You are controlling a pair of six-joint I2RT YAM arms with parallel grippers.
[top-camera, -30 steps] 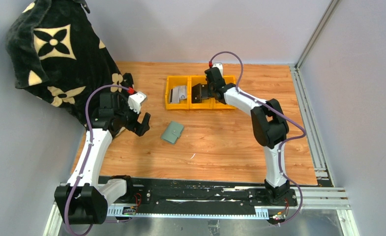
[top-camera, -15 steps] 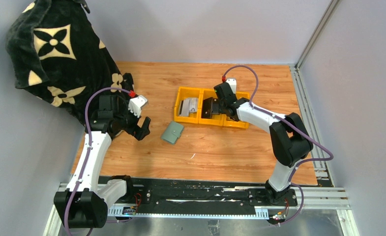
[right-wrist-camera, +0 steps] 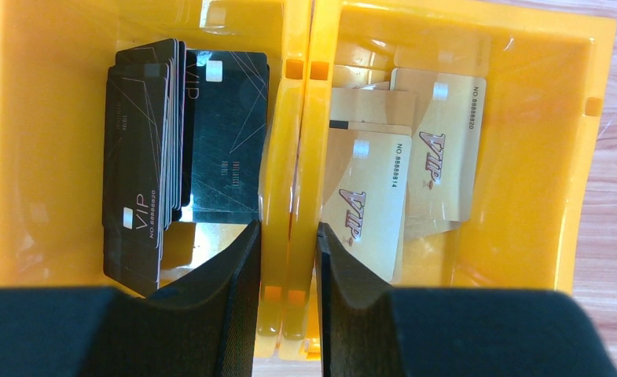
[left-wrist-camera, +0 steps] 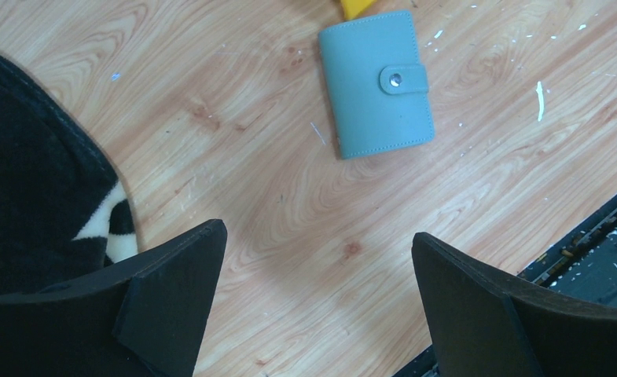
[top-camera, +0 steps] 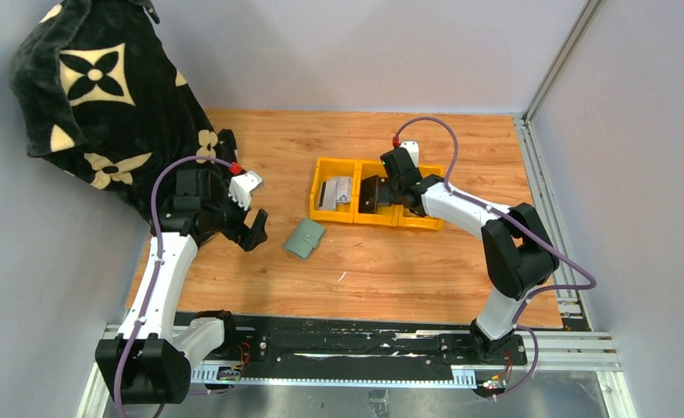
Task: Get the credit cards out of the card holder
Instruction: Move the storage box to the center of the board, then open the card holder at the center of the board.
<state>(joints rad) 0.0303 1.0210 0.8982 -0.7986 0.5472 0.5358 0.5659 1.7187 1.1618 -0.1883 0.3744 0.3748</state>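
L arm pose: elbow bent, forearm reaching in from the holder's left. The left gripper (top-camera: 255, 229) hangs over bare desk (top-camera: 364, 270), just left of the card holder (top-camera: 304, 238) and not touching it.
R arm pose: stretched long from its base. The wrist is past the holder's far-right side, and the right gripper (top-camera: 364, 193) is down in the row of yellow bins (top-camera: 425, 223).
Card holder: flat on the desk (left-wrist-camera: 250, 181), nearer than the bins and just clear of them. Wrist cam shows the card holder (left-wrist-camera: 376, 82) w/ snap tab fastened.
Hidden: holder is shut, so its inside can't be seen. In top view the R arm covers much of the mid and right bins. In L wrist cam only a yellow corner shows at the top edge, just beyond the holder.
Hard to read: the left bin's cards (top-camera: 336, 192) look plain grey from above.
L gripper: left gripper (left-wrist-camera: 318, 239) spread wide, holding nothing, w/ bare wood between the fingers. The holder lies beyond the tips.
R gripper: right gripper (right-wrist-camera: 288, 236) clenched on the doubled wall where two yellow bins (right-wrist-camera: 288, 118) meet, one finger inside each bin.
Bin contents: black cards (right-wrist-camera: 144, 157) stacked in the middle bin, gold cards (right-wrist-camera: 368, 200) loose in the next one. Both print "VIP".
Cloth: black blanket (top-camera: 94, 96) w/ cream flowers, far-left of the holder. An edge of the blanket (left-wrist-camera: 30, 196) shows in L wrist cam.
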